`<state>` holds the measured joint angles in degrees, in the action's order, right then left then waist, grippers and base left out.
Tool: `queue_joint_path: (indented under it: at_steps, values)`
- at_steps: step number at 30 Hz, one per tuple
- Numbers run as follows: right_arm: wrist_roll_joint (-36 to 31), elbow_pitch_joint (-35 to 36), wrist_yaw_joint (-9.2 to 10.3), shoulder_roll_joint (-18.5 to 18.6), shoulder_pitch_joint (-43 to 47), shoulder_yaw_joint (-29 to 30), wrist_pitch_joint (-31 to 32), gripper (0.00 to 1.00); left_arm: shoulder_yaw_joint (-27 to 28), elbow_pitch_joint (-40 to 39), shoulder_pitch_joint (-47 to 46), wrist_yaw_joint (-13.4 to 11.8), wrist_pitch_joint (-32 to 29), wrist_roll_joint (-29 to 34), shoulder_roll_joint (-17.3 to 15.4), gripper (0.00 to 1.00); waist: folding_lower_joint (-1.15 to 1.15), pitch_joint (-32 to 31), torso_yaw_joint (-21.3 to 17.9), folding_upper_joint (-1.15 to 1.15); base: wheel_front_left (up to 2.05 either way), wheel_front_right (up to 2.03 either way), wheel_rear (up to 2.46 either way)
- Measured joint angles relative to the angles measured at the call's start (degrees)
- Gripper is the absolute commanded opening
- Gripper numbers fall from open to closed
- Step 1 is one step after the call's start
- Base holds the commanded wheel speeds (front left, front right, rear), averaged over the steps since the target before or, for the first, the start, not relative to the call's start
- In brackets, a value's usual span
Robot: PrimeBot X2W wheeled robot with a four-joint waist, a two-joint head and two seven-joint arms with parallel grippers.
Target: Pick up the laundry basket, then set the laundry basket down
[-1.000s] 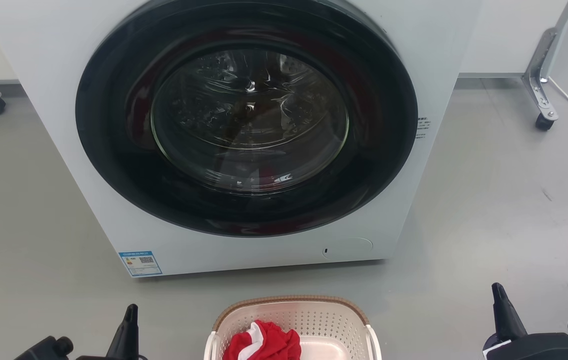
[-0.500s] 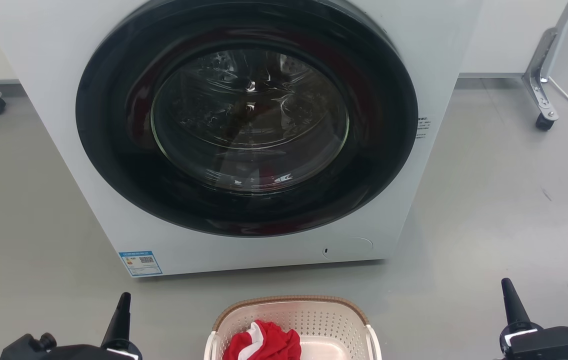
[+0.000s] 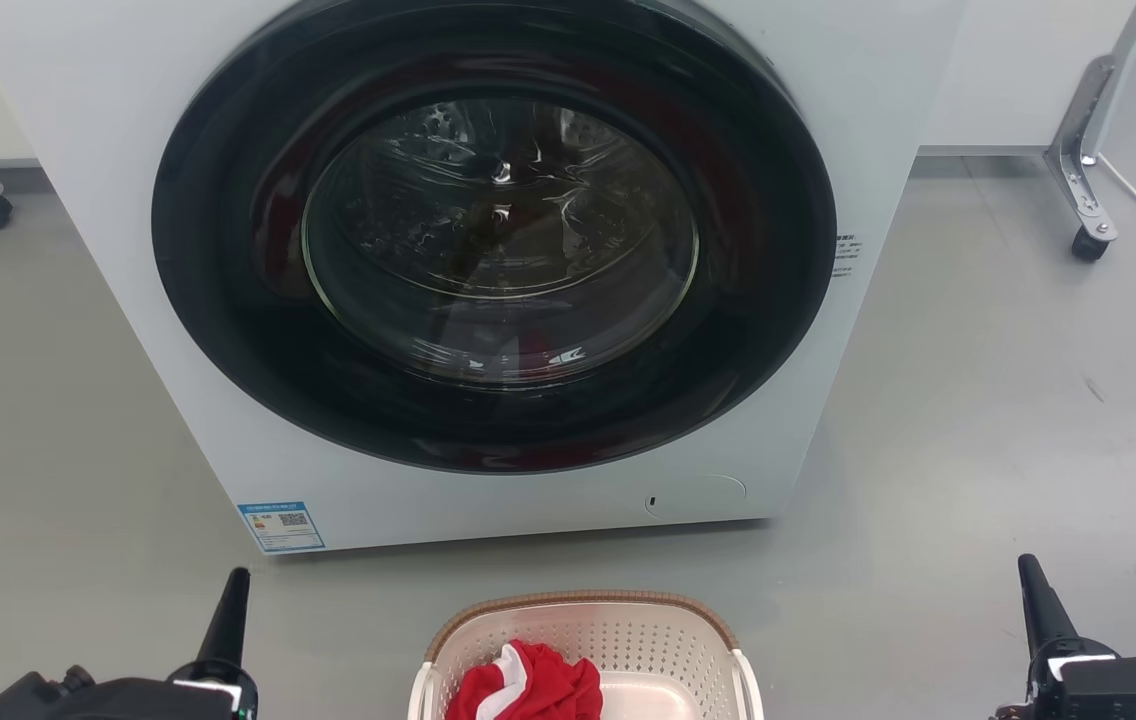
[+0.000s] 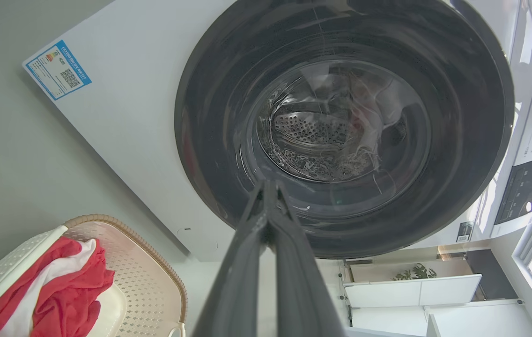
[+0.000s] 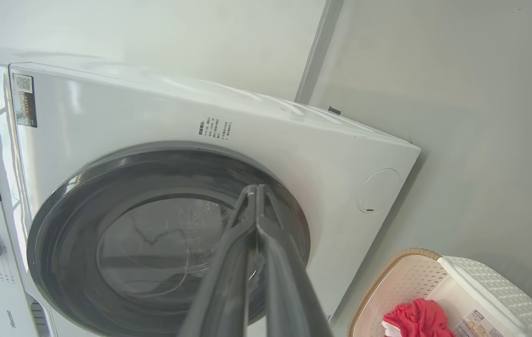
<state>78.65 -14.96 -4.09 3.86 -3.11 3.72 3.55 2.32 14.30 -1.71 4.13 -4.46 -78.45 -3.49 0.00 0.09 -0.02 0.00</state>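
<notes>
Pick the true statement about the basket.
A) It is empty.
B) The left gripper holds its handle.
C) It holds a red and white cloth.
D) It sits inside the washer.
C: a red and white cloth lies in the basket, which stands on the floor before the washer.

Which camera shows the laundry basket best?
The left wrist view: the laundry basket shows largest, with rim, handle and red cloth. The head view cuts off its near half; the right wrist view catches one end.

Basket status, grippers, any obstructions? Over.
Jaws shut, empty: left gripper, right gripper, either side of basket. Basket on floor, untouched, red cloth inside. Ahead: washer, close.
</notes>
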Motion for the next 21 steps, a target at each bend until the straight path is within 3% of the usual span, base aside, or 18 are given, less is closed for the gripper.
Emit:
queue_joint_path:
  at_steps: [21]
  values:
    - [12.8,-2.1,-2.55,-1.3,-2.1,3.9,2.9,0.0,2.9,2.4,-2.8,2.5,-2.0,-13.2,1.0,0.0,0.0,0.0,0.0,0.0,0.0,0.0,0.0]
